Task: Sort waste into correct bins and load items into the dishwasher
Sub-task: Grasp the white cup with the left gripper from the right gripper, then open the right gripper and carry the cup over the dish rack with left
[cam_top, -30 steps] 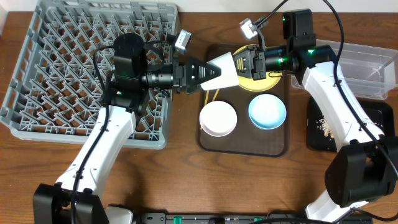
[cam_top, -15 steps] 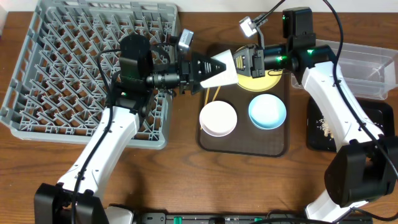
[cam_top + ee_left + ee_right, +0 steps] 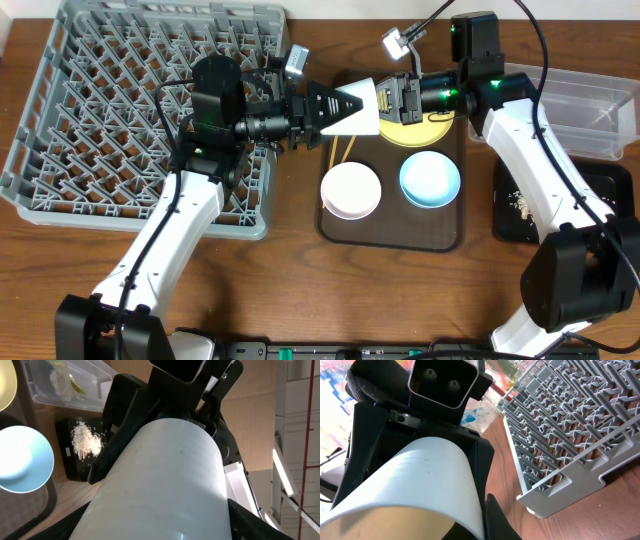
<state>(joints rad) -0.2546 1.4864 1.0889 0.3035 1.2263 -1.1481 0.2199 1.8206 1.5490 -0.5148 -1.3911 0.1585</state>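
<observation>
The small white cup hangs on its side above the brown tray's left end, between both arms. My right gripper is shut on the cup's rim; in the right wrist view one black finger presses the outside of the cup wall. My left gripper reaches in from the left, open, with a finger on either side of the cup body, close to its walls. The grey dishwasher rack lies at the left. The yellow plate, chopsticks, white bowl and light blue bowl sit on the tray.
The dark brown serving tray is at centre. A clear tub stands at the far right holding a wrapper and paper. The black tray in front of it holds rice-like crumbs.
My left gripper slid right until its fingers flank the cup, and its jaws have narrowed. The right gripper kept its hold and shifted slightly left.
</observation>
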